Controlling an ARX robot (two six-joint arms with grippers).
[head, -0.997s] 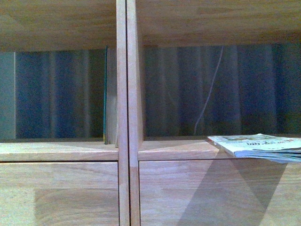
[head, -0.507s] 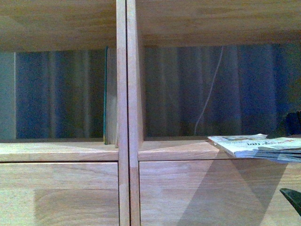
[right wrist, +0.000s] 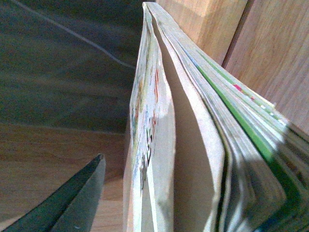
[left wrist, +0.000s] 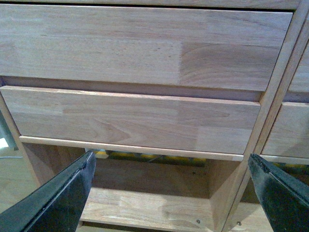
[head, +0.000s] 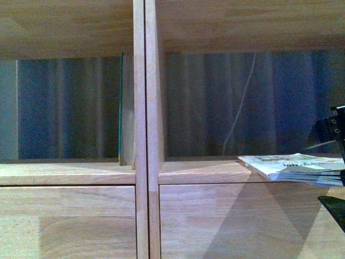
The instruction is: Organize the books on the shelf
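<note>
**Light-brown wood of the shelf (head: pixel 70 172) before a dark curtain (head: pixel 64 108); right gripper (head: pixel 337 181) at the paperback (head: pixel 291 163)**

The right gripper shows only at the right border of the front view. One dark part is above the paperback and one dark pointed part is below it, so its jaws stand apart with the book between them. In the right wrist view, one finger (right wrist: pixel 72 203) is beside the whitish cover with a clear gap, not touching. The other finger is hidden behind the book. On the side that can be seen, the gripper does not clamp the book.

The paperback lies flat on the board of the right cubby, at the right end. Its near corner goes a little over the front edge of this board. The pages are slightly spread, and a green strip shows among them.

The left gripper (left wrist: pixel 171 193) is before the plain drawer fronts (left wrist: pixel 130 116), lower on the shelf. Its two fingers are wide apart and there is nothing between them. Under the drawers one more open cubby is visible.

Further to the left stands the central divider (head: pixel 145 108). The teal-edged book (head: pixel 124 108) is upright in the left cubby, at the right end of its board, touching the divider. It is well apart from the paperback. A thin pale cord (head: pixel 240 102) hangs before the curtain, behind the right cubby.
</note>
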